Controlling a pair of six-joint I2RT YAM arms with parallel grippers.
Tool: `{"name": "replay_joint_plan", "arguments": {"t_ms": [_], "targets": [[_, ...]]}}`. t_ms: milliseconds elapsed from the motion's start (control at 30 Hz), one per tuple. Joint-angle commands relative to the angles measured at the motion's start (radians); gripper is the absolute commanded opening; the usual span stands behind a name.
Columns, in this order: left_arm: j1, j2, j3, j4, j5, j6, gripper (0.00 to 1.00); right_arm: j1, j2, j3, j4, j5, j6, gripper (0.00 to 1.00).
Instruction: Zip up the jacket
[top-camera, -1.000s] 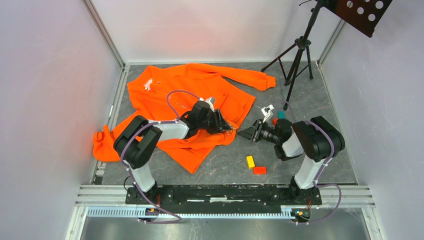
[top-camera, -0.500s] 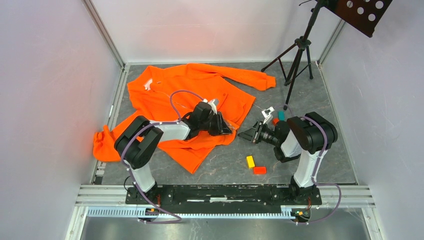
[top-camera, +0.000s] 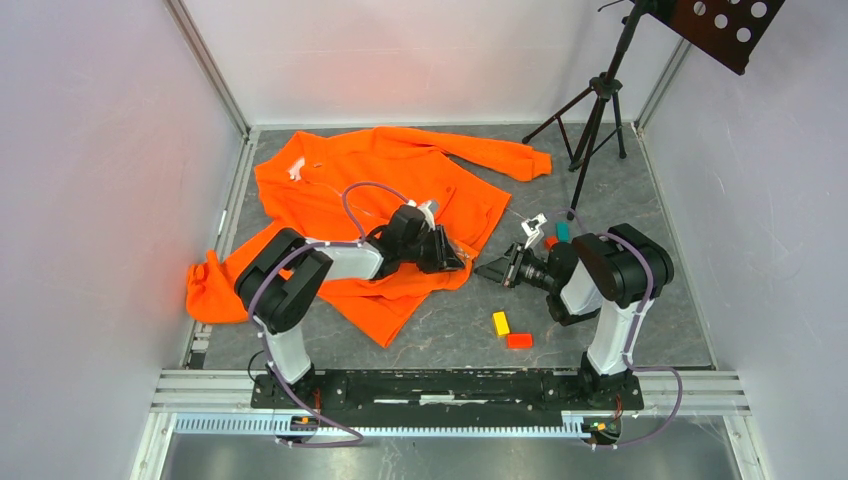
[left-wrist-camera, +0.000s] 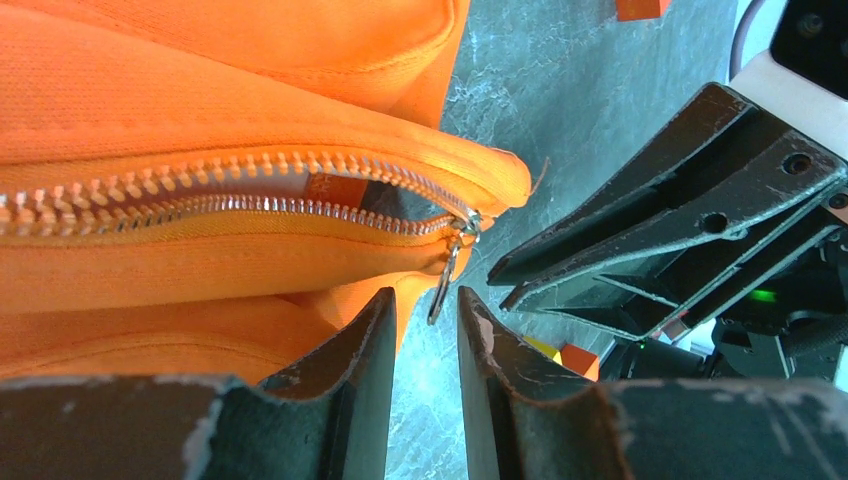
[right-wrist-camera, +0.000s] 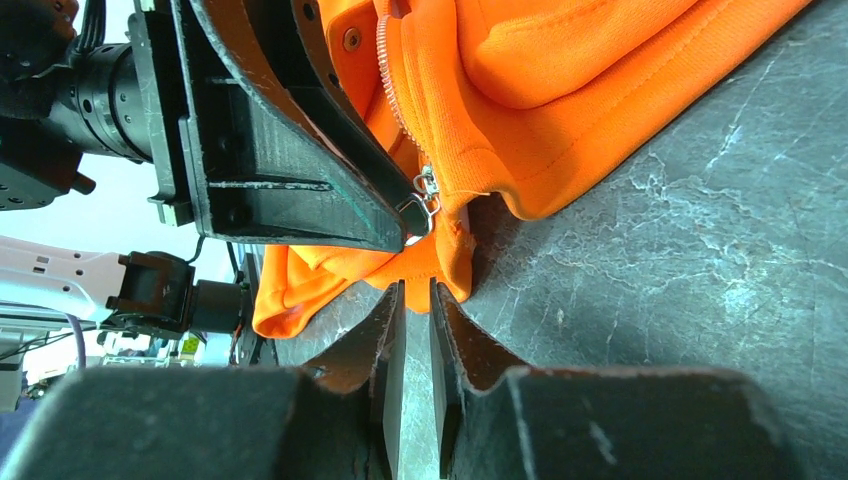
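The orange jacket (top-camera: 380, 190) lies spread on the dark table, its front hem corner pointing right. In the left wrist view the pale zipper (left-wrist-camera: 230, 195) runs partly apart, and its metal pull (left-wrist-camera: 443, 285) hangs at the hem corner. My left gripper (left-wrist-camera: 425, 300) is open with a narrow gap, and the pull dangles just at its fingertips, unclamped. My right gripper (right-wrist-camera: 417, 292) is open by a thin slit, empty, low on the table just short of the hem (right-wrist-camera: 450, 265). The two grippers face each other, left (top-camera: 462, 262) and right (top-camera: 490, 270).
A yellow block (top-camera: 500, 323) and an orange-red block (top-camera: 519, 340) lie near the right arm. A teal block (top-camera: 562, 230) and another orange-red block (top-camera: 535, 222) sit behind the right gripper. A black tripod (top-camera: 590, 110) stands at back right. Walls close three sides.
The right arm's elbow has shifted a little left, its gripper staying in place. The left arm has shifted slightly, its gripper staying at the zipper's end.
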Motion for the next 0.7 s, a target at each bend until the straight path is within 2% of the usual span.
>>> {"name": "replay_joint_plan", "arguments": {"t_ms": [0,133,200,400,467,667], "targets": [[-0.005,0.025,0.045,0.027,-0.006,0.024,0.35,0.011,0.016,0.001,0.067,0.002,-0.011,0.18],[-0.005,0.02,0.049,0.03,-0.012,0.032,0.3,0.017,0.02,0.008,0.044,0.008,-0.032,0.17],[-0.005,0.015,0.05,0.028,-0.007,0.048,0.23,0.024,0.026,0.015,0.036,0.011,-0.046,0.18],[-0.005,-0.002,0.06,-0.035,-0.015,0.099,0.05,0.062,0.017,0.032,-0.01,0.066,-0.107,0.27],[-0.005,-0.004,0.068,-0.059,-0.014,0.114,0.02,0.065,0.014,0.027,-0.025,0.096,-0.118,0.3],[-0.005,-0.02,0.069,-0.074,-0.006,0.122,0.02,0.063,0.012,0.019,-0.072,0.165,-0.132,0.36]]}}
